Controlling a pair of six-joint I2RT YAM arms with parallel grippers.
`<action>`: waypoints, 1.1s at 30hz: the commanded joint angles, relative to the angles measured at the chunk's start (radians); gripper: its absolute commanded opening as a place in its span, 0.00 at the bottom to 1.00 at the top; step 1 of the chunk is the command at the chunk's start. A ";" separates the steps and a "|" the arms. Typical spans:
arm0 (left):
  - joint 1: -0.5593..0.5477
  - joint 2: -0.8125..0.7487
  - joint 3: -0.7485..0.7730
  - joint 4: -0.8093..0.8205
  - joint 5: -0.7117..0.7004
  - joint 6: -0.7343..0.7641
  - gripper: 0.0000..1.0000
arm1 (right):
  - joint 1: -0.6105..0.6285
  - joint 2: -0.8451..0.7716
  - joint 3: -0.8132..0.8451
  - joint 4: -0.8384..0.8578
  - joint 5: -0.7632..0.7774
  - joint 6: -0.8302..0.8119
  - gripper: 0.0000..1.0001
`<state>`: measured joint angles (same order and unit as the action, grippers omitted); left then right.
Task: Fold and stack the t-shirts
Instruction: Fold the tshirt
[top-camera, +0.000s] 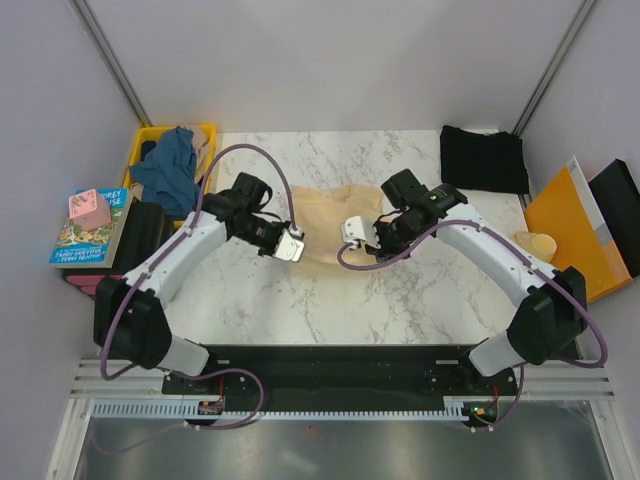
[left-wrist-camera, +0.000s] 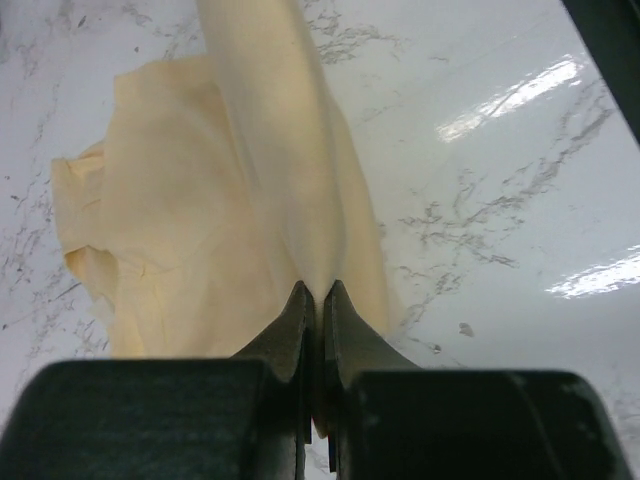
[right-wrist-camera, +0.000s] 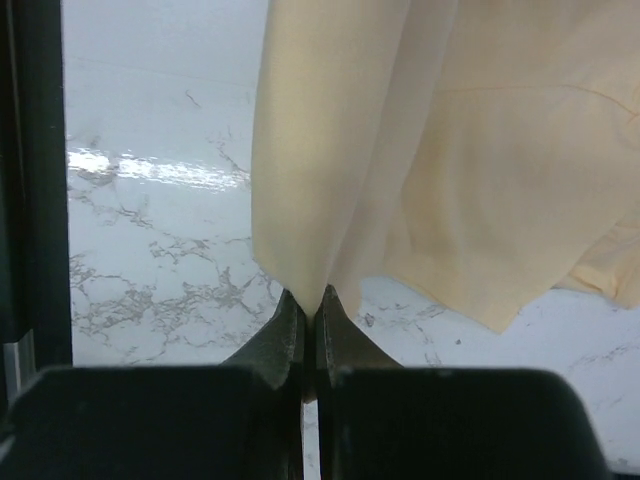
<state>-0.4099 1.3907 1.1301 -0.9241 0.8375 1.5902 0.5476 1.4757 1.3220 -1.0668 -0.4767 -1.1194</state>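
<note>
Tightly closed, the left gripper (left-wrist-camera: 318, 292) and right gripper (right-wrist-camera: 312, 296) each clamp a fold of the cream-yellow t-shirt (top-camera: 330, 212), which lies mid-table. The teal-blue t-shirt (top-camera: 170, 170) lies bunched in the yellow crate (top-camera: 208, 132). The black t-shirt (top-camera: 483, 158) rests far right.

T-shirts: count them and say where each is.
3. Cream t-shirt mid-table, held by left hand and right hand; black t-shirt far right; teal t-shirt in the yellow crate, possibly hiding more.

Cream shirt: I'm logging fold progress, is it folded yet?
Not folded: the cream shirt lies rumpled on the table, with both arms' jaws shut on lifted ridges of it.
</note>
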 joint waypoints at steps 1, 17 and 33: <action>0.039 0.180 0.237 0.013 -0.026 -0.012 0.02 | -0.014 0.084 0.065 0.059 0.111 0.024 0.00; 0.100 0.564 0.668 0.044 -0.032 -0.006 0.02 | -0.138 0.334 0.298 0.258 0.251 -0.006 0.00; 0.123 0.717 0.692 0.181 -0.127 -0.061 0.02 | -0.146 0.531 0.425 0.413 0.285 0.021 0.07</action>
<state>-0.3027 2.0792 1.7741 -0.8192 0.7345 1.5822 0.4076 1.9896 1.6878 -0.7319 -0.2100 -1.1213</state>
